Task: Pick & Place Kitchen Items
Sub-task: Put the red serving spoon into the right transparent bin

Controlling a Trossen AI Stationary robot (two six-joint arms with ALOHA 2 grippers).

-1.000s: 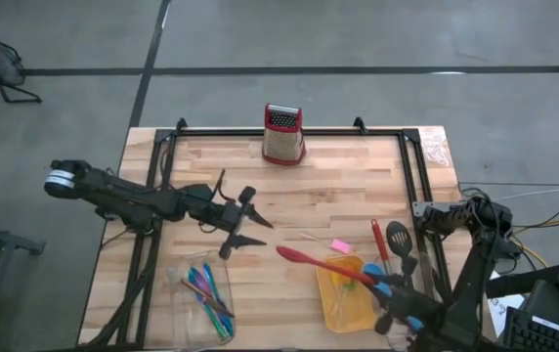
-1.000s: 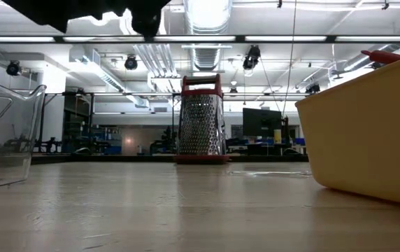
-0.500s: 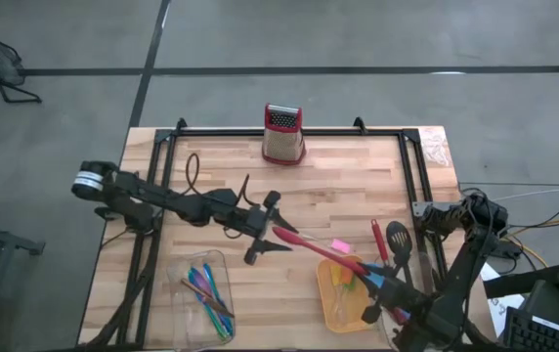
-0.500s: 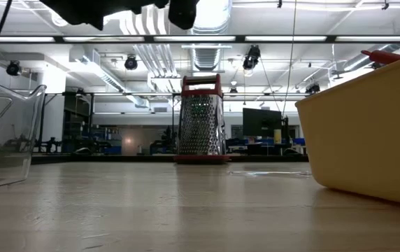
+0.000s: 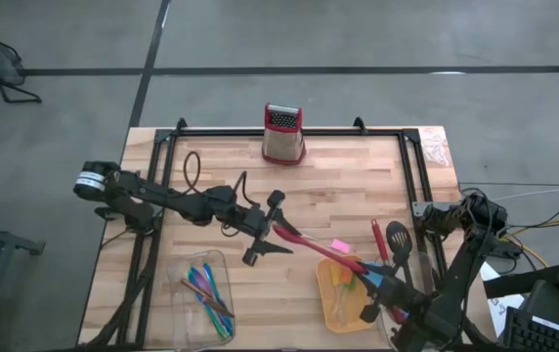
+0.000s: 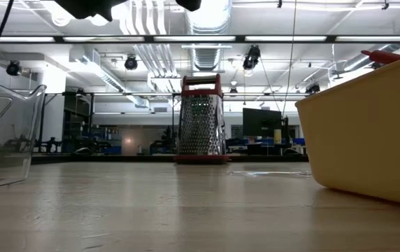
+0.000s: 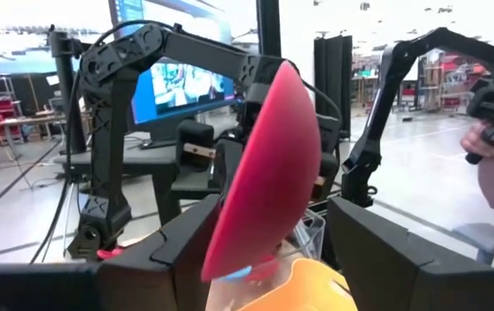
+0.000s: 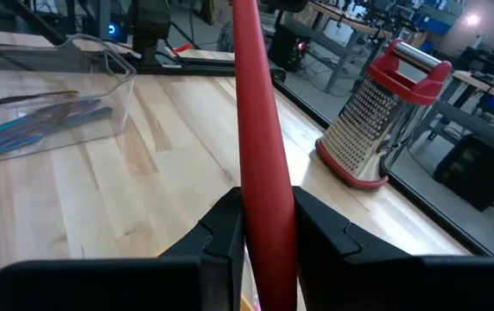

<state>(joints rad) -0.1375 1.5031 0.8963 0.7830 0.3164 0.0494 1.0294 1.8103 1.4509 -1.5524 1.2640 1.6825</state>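
Right end effector [image 8: 264, 238] clamped on smooth red spatula [image 5: 309, 245], left end effector [image 5: 264, 228] spread around its rounded blade

Table [image 5: 338, 191]: box grater [image 5: 283, 134] upright at the far edge, centre. Clear tray [image 5: 184, 282] at the near edge, left of centre, holding sticks [image 5: 205, 290]. Second tray [image 5: 330, 311] at the near edge, right of centre, holding small pieces [image 5: 347, 277]. Small block [image 5: 340, 245] on the table just behind that tray. Spatula [image 5: 400, 241] and another utensil [image 5: 380, 242] right of it, side by side. Long spatula [image 5: 321, 250] above the table, slanting from the centre towards the near right corner.
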